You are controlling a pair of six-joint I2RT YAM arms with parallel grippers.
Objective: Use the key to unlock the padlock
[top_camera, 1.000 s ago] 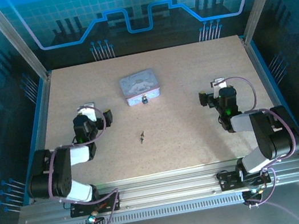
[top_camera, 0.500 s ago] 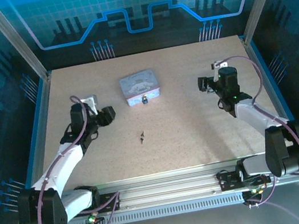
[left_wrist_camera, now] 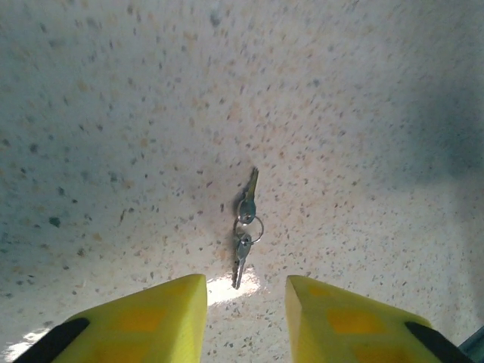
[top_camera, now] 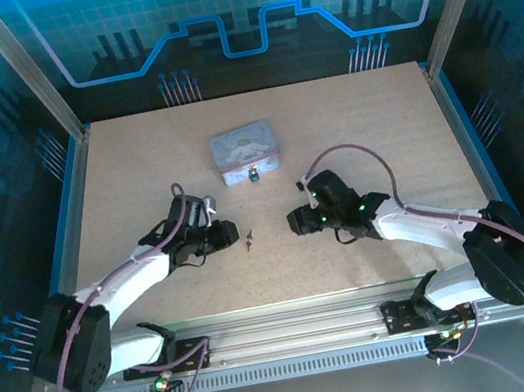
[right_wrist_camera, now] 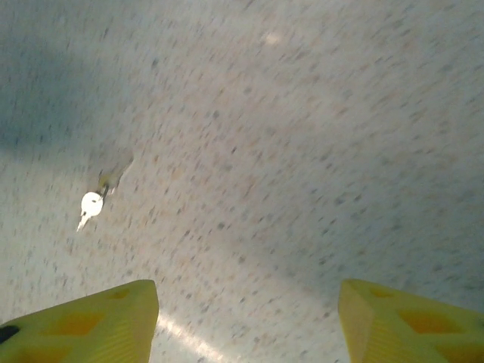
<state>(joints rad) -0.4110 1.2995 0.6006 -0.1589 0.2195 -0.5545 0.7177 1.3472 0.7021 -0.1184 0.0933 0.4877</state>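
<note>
Speckled bench (top_camera: 363, 137) | key (left_wrist_camera: 245, 218) flat at 12 o'clock off left pincer (left_wrist_camera: 246, 291), parted, empty, lined up to pinch | right pincer (right_wrist_camera: 247, 299) wide, empty, flanking | padlock (top_camera: 253, 174) on tin's front clasp

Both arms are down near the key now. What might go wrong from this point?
1. The left claw and right claw face the key from opposite sides; if both go in, they may collide.
2. The left wrist view shows two thin keys on a ring lying flat on the table, so a pinch could skid over them or shove them instead of gripping.
</note>
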